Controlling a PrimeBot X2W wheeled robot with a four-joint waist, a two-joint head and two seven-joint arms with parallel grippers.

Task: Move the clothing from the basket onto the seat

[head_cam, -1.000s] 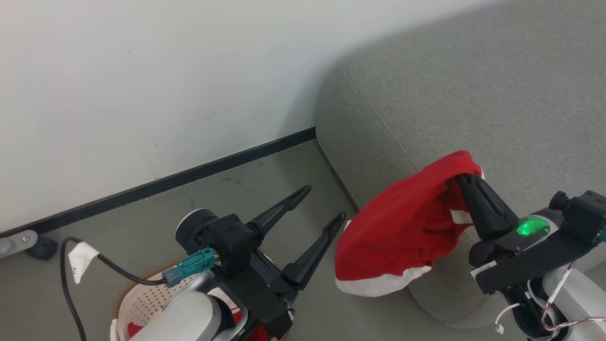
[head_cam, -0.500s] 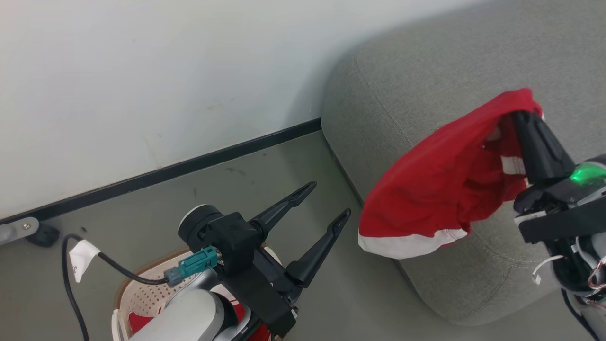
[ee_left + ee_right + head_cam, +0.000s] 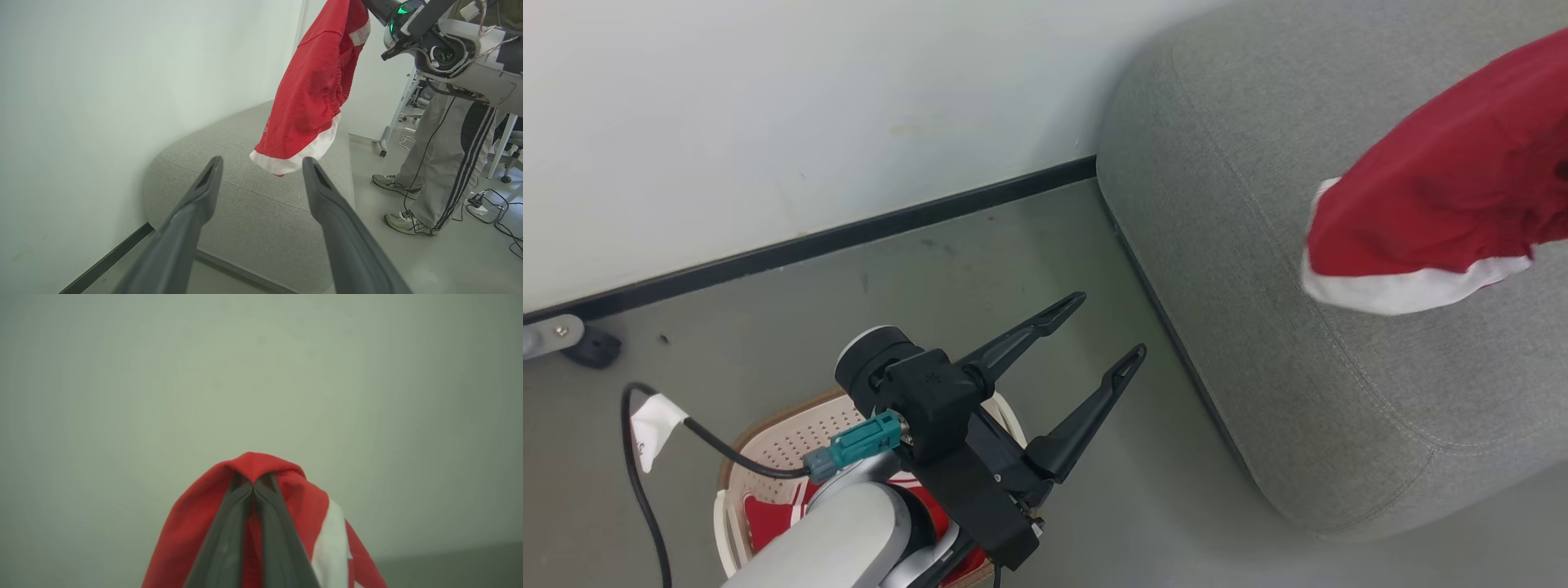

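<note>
A red garment with white trim [image 3: 1445, 196] hangs in the air above the grey seat [image 3: 1258, 245], its hem just over the cushion. My right gripper [image 3: 254, 482] is shut on the garment's top fold [image 3: 192, 531]. The same garment [image 3: 314, 90] dangles over the seat [image 3: 245, 196] in the left wrist view, below my right arm [image 3: 429, 32]. My left gripper [image 3: 1111, 325] is open and holds nothing, above the floor between basket and seat. The cream basket [image 3: 784, 437] sits under my left arm, with more red clothing [image 3: 768, 523] inside.
A pale wall with a black baseboard [image 3: 849, 237] runs behind the basket and seat. A black cable with a white tag [image 3: 649, 425] hangs by the basket. A person's legs [image 3: 449, 163] stand beside the seat's far side, near wheeled furniture and floor cables [image 3: 490, 204].
My right gripper has carried the red garment up and further over the seat, leaving the head view's right edge. The camera has shifted a little. The left gripper stays open over the floor between basket and seat.
</note>
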